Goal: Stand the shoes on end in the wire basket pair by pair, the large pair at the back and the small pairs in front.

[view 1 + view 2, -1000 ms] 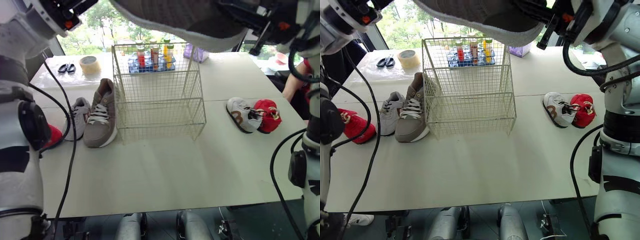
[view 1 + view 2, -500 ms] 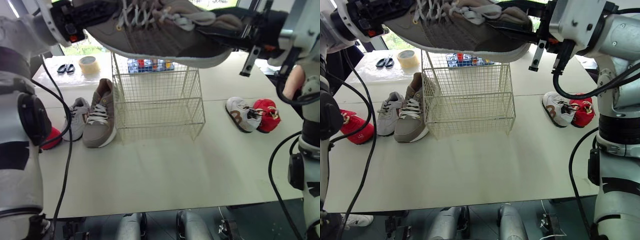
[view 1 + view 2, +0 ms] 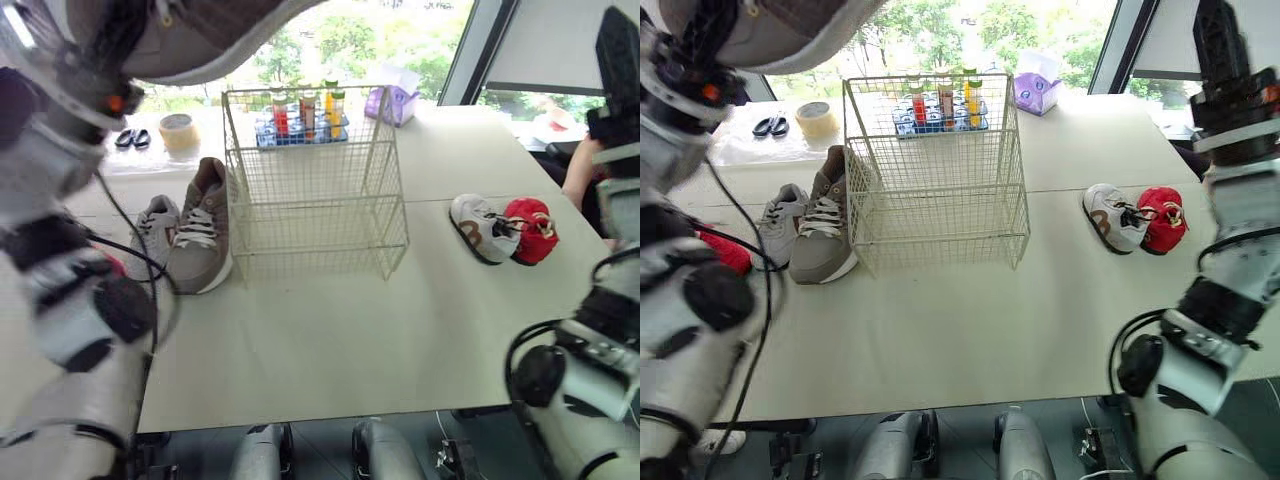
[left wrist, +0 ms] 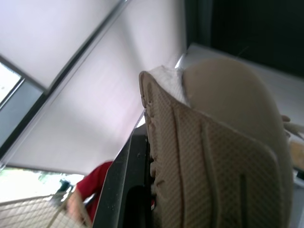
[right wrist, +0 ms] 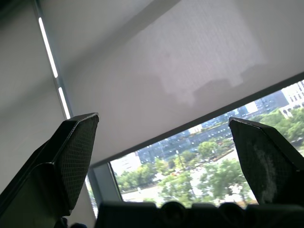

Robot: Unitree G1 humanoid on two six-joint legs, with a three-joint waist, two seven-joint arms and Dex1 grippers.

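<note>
My left gripper point(image 3: 140, 30) is raised high at the far left, shut on a large brown shoe point(image 3: 215, 30) whose pale ribbed sole point(image 4: 213, 156) faces its wrist camera. The shoe's mate point(image 3: 200, 240) lies on the table left of the empty wire basket point(image 3: 315, 180). A small grey shoe point(image 3: 155, 235) lies beside it, and a small red shoe point(image 3: 725, 252) is half hidden behind my arm. Right of the basket lie a small white shoe point(image 3: 480, 228) and a small red shoe point(image 3: 532, 230). My right gripper point(image 5: 161, 118) is open and empty, pointing up towards the window.
Behind the basket stand a blue rack of bottles point(image 3: 300, 115), a tape roll point(image 3: 180, 130), scissors point(image 3: 132, 138) and a purple tissue box point(image 3: 392, 100). A person's arm point(image 3: 582, 170) shows past the table's right edge. My raised right arm point(image 3: 620, 70) stands at the right.
The right gripper opened, let go of the large brown shoe and swung up and away to the right. The left gripper now carries the shoe alone, up and to the left of the basket.
</note>
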